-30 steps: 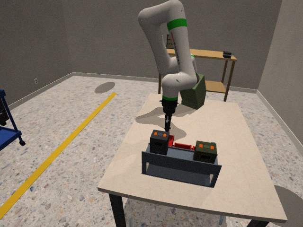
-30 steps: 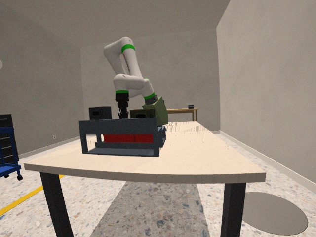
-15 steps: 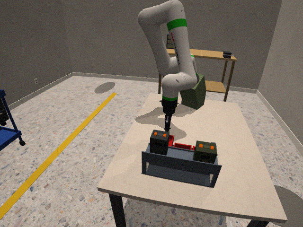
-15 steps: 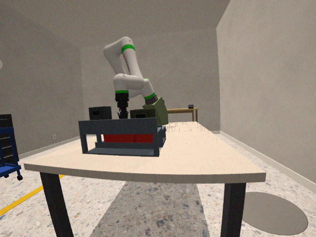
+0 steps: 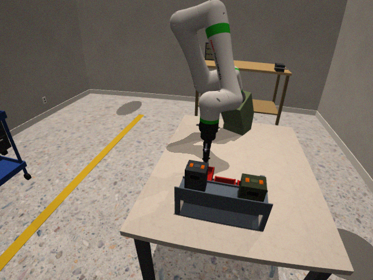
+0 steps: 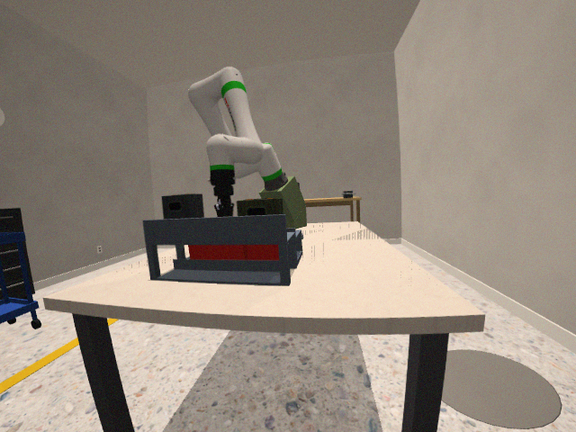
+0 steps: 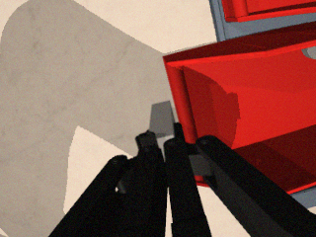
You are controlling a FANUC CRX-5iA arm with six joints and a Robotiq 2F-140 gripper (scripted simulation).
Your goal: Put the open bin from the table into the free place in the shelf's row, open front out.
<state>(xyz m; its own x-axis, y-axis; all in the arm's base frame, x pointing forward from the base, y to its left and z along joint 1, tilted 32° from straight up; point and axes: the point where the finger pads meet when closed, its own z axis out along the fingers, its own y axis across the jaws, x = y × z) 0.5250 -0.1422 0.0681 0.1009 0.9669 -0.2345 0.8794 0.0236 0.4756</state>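
The grey shelf (image 5: pixel 221 199) stands on the table with a row of red open bins (image 5: pixel 224 179) in it; they also show through its back in the exterior view (image 6: pixel 232 252). One red bin (image 5: pixel 210 173) at the row's left end sticks out past the shelf's front toward the arm; the wrist view shows its open front (image 7: pixel 251 118). My gripper (image 5: pixel 206 158) points down just in front of this bin. Its fingers (image 7: pixel 161 140) are shut, with the tips at the bin's front corner and nothing between them. I cannot tell whether the bin sits level.
A black box (image 5: pixel 196 174) and a green box (image 5: pixel 253 186) stand on the shelf's top board, left and right. The arm's green base (image 5: pixel 239 115) is at the table's far edge.
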